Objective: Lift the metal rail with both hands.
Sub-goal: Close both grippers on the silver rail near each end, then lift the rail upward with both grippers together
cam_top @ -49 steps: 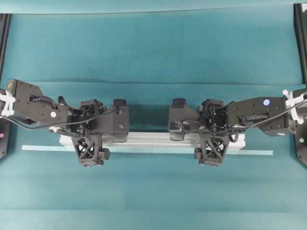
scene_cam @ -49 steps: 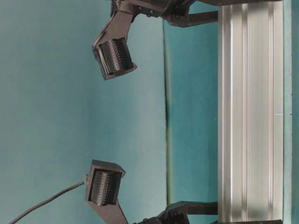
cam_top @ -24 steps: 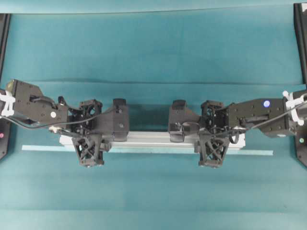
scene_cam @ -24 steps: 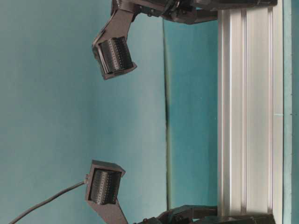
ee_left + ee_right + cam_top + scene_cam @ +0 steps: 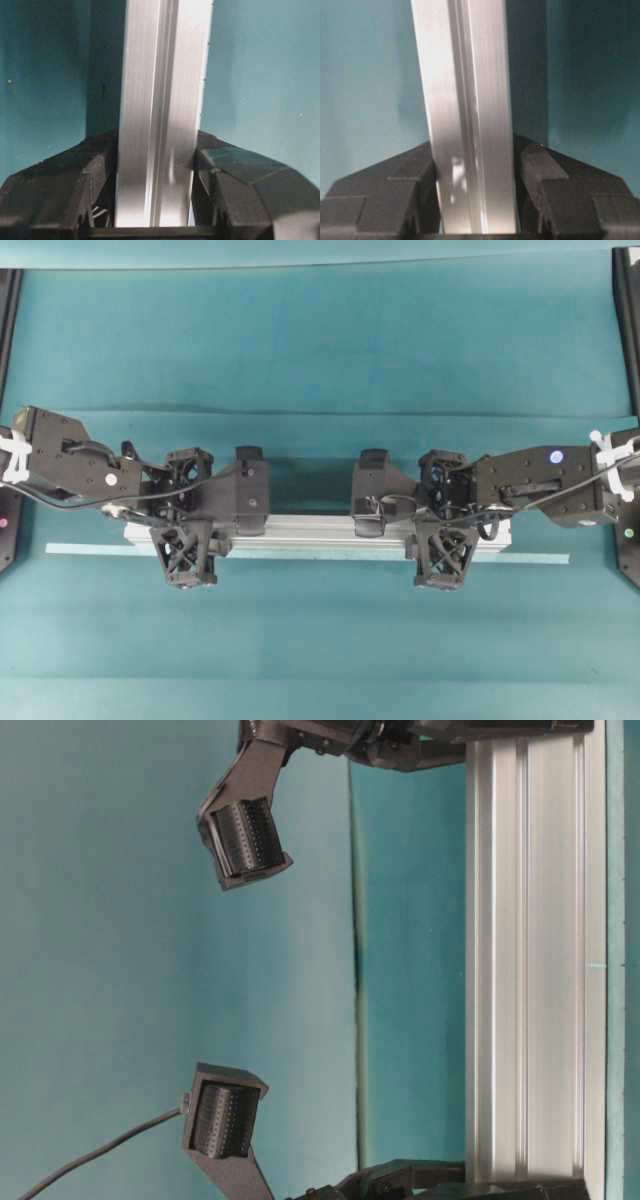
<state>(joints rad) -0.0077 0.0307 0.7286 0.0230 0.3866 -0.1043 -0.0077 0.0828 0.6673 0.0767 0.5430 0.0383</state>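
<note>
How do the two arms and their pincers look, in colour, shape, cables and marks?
Both arms are black, built of boxy jointed housings. Each pincer, left pincer and right pincer, has triangular fingers with an open lattice pattern. Thin black cables run along both arms, and white ties wrap their outer ends. The right arm carries a small blue-white light.

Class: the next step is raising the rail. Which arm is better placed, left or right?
Neither alone: the left tool and right tool each clamp the metal rail near opposite ends, so both should lift together.
</note>
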